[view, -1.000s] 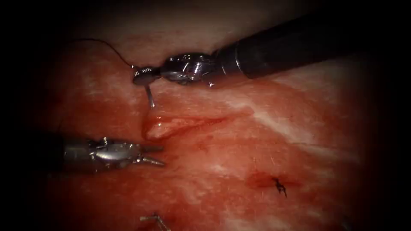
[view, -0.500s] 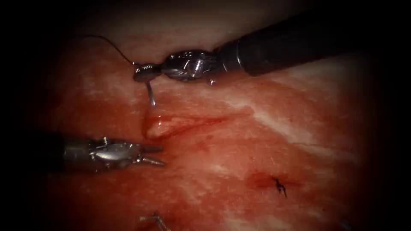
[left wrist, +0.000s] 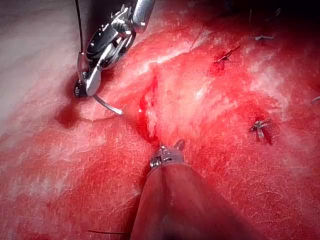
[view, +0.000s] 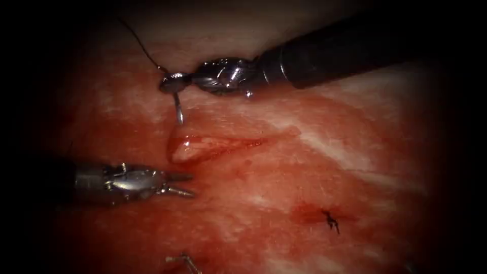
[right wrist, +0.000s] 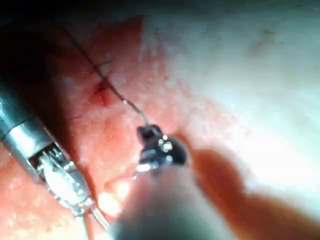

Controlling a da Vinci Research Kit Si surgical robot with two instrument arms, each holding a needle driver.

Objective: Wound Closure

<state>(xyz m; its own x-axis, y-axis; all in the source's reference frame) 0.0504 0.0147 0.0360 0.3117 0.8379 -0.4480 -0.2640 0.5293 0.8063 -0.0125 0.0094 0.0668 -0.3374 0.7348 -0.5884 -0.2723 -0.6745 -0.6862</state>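
needle (view: 178, 110) clamped in the right tool (view: 170, 83), gripped near its thread end, rest of the curve hanging down from the jaws with the tip pointing at the top-left end of the cut (view: 213, 147). tip looks just above the tissue (view: 324, 152), not in it; cannot tell for sure if it touches. in the left wrist view the needle (left wrist: 106, 104) curves out from the right tool (left wrist: 84, 82) toward the cut (left wrist: 149, 112), tip free and apart from the wound edge. thread (view: 139, 43) runs up and to the left from the right tool's jaws, away from the cut; in the right wrist view the thread (right wrist: 107, 85) leaves the tool (right wrist: 150, 145) and trails off across the tissue.

compared with a second ago the right tool has shifted slightly right and the thread now rises more steeply; needle about the same spot over the cut's end.

left tool (view: 185, 184) sits below and left of the cut, jaws parted a little, holding nothing, tips pointing right, well apart from the needle. it hasn't moved. in the right wrist view the left tool (right wrist: 95, 212) lies beside the right tool's shaft, jaws spread.

cut gapes, wet with red fluid (view: 190, 150) at its left end. knotted stitch (view: 331, 219) to the lower right of the cut, another knotted stitch below the left tool.
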